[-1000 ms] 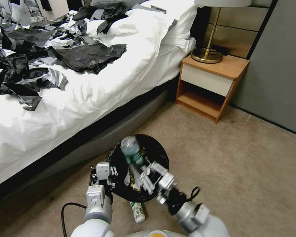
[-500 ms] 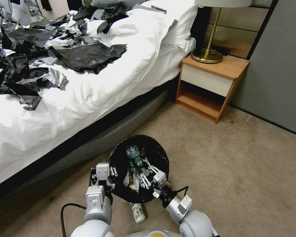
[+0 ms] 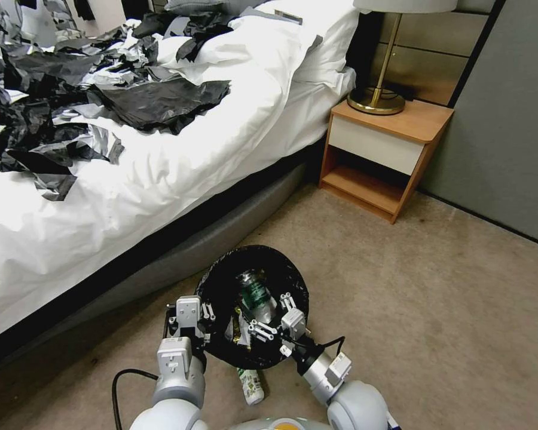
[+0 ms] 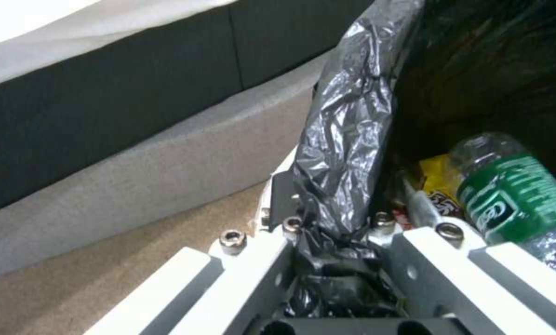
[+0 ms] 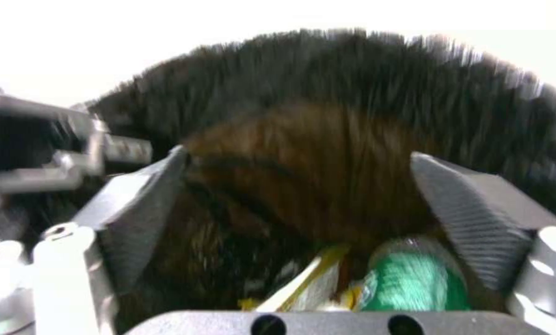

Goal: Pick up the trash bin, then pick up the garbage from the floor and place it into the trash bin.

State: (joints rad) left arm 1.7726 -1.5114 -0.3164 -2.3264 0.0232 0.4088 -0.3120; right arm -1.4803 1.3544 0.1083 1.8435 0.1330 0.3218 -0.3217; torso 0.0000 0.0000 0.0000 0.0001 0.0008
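Holding the trash bin (image 3: 252, 257) by its near-left rim: my left tool (image 3: 188, 316) is clenched on the black liner (image 4: 343, 139) folded over that edge, the plastic bunched between its fingers in the left wrist view. The bin sits over the floor (image 3: 436, 298) just beside the bed (image 3: 161, 149), its mouth facing up toward my head camera.

Right tool (image 3: 274, 321): released, fingers (image 5: 476, 218) spread wide, poised in the mouth of the bin and holding nothing.

Contents of bin, as far as visible:
- one clear plastic bottle with a green label (image 3: 256, 294), lying inside near the middle; also seen in the left wrist view (image 4: 513, 200) and between my spread right fingers in the right wrist view (image 5: 411, 279).
- yellow snack wrapper (image 4: 436, 179), touching the bottle.
- further pale scraps, too small to tell apart.

Garbage on the floor: one small white-and-green bottle (image 3: 250, 384), lying on the carpet just beside the bin's near side, between my two arms.

Surroundings: crumpled black plastic scraps scattered over the white bedding; wooden nightstand (image 3: 385, 155) well apart from the bin, carrying a brass lamp (image 3: 378, 95).
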